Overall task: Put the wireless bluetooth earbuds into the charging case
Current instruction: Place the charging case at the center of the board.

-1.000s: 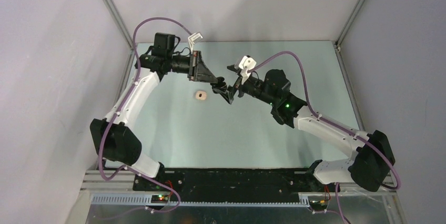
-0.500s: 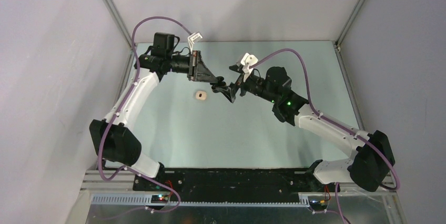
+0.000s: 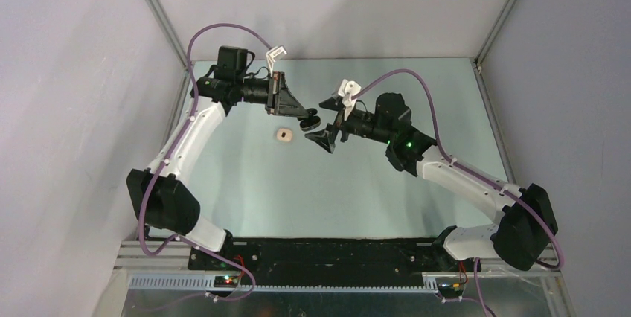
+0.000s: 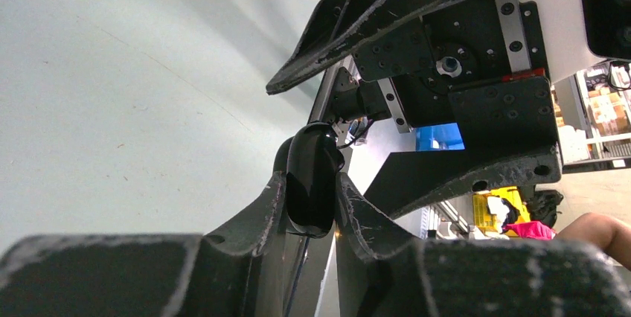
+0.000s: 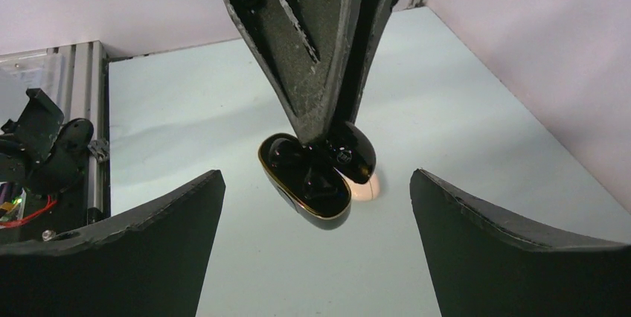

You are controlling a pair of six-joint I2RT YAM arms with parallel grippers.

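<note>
My left gripper [image 3: 308, 117] is shut on a glossy black charging case [image 5: 305, 187] with a gold rim, held above the table. The case's lid [image 5: 356, 155] stands open. Dark glossy shapes sit in its wells [image 5: 316, 178]; they look like black earbuds, but black on black leaves that unsure. In the left wrist view the case [image 4: 311, 179] is pinched edge-on between my left gripper's [image 4: 311, 209] fingers. My right gripper [image 5: 316, 257] faces the case's open side with its fingers [image 5: 513, 250] wide apart and nothing between them. It hangs just short of the case [image 3: 325, 121].
A small cream pebble-like thing [image 3: 283, 135] lies on the pale green table [image 3: 298, 183], left of the grippers. It also shows behind the case as a cream thing [image 5: 366, 187]. Grey walls and metal frame posts [image 3: 160, 15] bound the table.
The right gripper has turned at the wrist and drawn back a little from the case, staying open. The left arm and the case have not moved.
</note>
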